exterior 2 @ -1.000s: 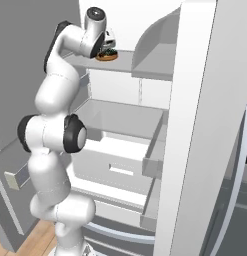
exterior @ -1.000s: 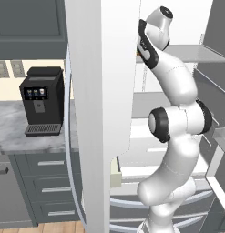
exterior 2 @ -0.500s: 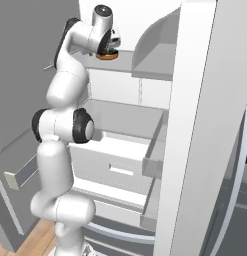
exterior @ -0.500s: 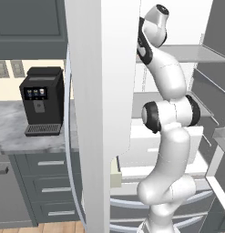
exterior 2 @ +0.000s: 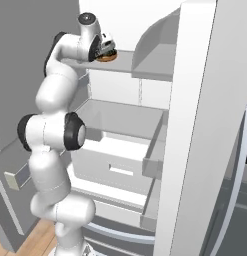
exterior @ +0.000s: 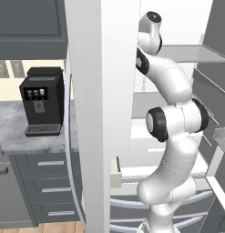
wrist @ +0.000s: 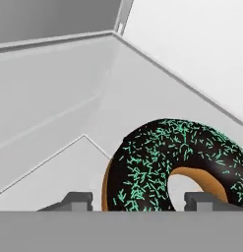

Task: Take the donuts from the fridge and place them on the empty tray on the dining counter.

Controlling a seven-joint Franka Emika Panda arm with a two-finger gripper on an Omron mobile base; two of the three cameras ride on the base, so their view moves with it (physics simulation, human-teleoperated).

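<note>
Up at the top shelf (exterior 2: 145, 70) of the fridge (exterior 2: 205, 125) now, and my jaws (exterior 2: 106, 50) sit right down over the donut (wrist: 167, 167) lying flat on that shelf. One tip either side of its ring (dark icing, green sprinkles), set narrow about it. Whether the tips actually press the donut, I cannot tell. Fridge door (exterior: 102, 113) stands open beside my arm.

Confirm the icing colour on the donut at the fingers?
Dark chocolate icing with green sprinkles on a tan ring donut; clearest in the hand view.
</note>
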